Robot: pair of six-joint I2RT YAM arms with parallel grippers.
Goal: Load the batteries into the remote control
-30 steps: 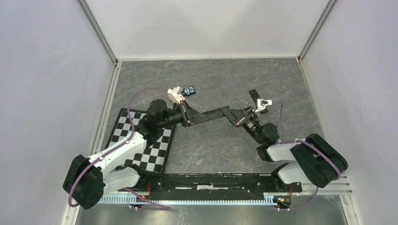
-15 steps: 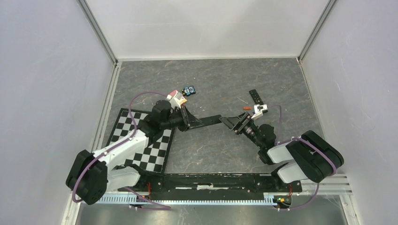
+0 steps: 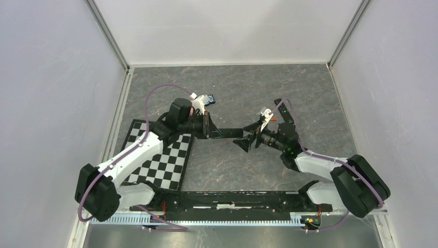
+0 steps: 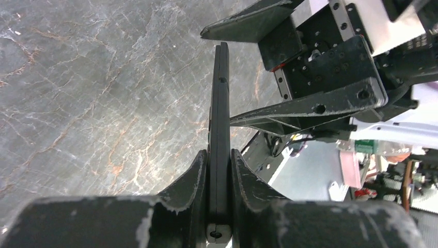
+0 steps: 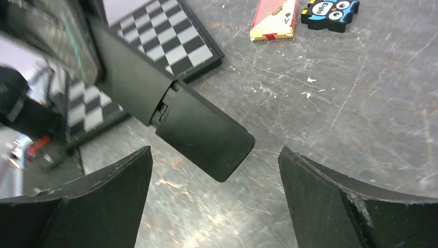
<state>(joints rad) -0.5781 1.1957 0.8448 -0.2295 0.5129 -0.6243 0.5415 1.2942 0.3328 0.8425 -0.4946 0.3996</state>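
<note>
Left gripper, reaching out past the black-and-white checkerboard mat, has its fingers pressed together on the long, flat black plastic remote control. It holds the remote clear of the grey stone-patterned table, with the free end pointing right. In the left wrist view the remote sits edge-on in that pinch.

A seam crosses the remote's back in the right wrist view, which suggests a battery cover is in place. The right gripper faces the free end, its fingers spread wide on either side and touching nothing.

Behind them lie a red-and-cream flat packet and a blue-and-black cartoon-eyed gadget. Further right is a slim black strip.

The small cylindrical batteries cannot be made out in any view. The step looks like opening the compartment. The next move calls for closing squarely on the cover and sliding it along the remote while the left pinch resists.
</note>
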